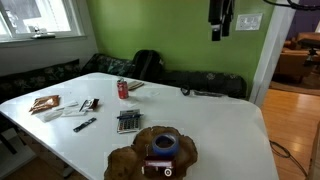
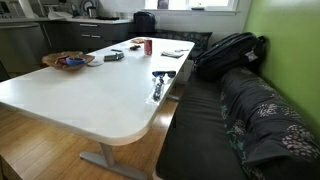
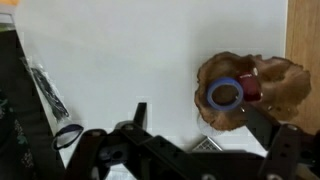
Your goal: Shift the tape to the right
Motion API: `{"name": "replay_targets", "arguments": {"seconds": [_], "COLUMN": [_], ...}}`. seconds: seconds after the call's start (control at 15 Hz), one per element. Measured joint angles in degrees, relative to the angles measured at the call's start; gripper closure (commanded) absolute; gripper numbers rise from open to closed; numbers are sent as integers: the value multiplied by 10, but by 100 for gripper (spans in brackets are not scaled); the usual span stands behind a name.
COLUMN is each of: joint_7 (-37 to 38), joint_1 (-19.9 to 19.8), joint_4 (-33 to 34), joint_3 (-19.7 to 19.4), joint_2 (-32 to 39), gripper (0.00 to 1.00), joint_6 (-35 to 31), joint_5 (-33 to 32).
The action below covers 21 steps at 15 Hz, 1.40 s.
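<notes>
The tape (image 1: 166,145), a small blue ring, lies in a brown wooden dish (image 1: 130,160) at the near end of the white table. It also shows in the wrist view (image 3: 225,94) and, small, in an exterior view (image 2: 73,60). A small dark red box (image 3: 250,88) lies in the dish beside it. My gripper (image 1: 219,30) hangs high above the table, far from the tape. In the wrist view its jaws (image 3: 200,115) are open and empty, with the tape just above their tips in the picture, between the two.
A red soda can (image 1: 123,89) stands mid-table, and a calculator (image 1: 128,121) lies close to the dish. Papers and a pen (image 1: 84,124) lie on one side of the table. A bench with a black backpack (image 2: 228,50) runs along the table.
</notes>
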<state>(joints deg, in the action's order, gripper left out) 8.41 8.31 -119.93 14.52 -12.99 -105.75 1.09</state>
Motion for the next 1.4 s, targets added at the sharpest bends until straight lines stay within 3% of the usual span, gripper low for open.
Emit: {"name": "replay_targets", "arguments": {"seconds": [0.33,0.47,0.73,1.07,1.4], "joint_7": [77,81,72,70,209], "joint_1": [25,42,61,61,67], "joint_4": [-46,-55,-52,-44,-34], "joint_3": [17,24,27,26,3], "joint_2": [74,120,189,199,242], "gripper": [0,0,0,0,0], "joint_6": [-238,-288,-307,-307,-355], "joint_5": [35,58,120,129,107]}}
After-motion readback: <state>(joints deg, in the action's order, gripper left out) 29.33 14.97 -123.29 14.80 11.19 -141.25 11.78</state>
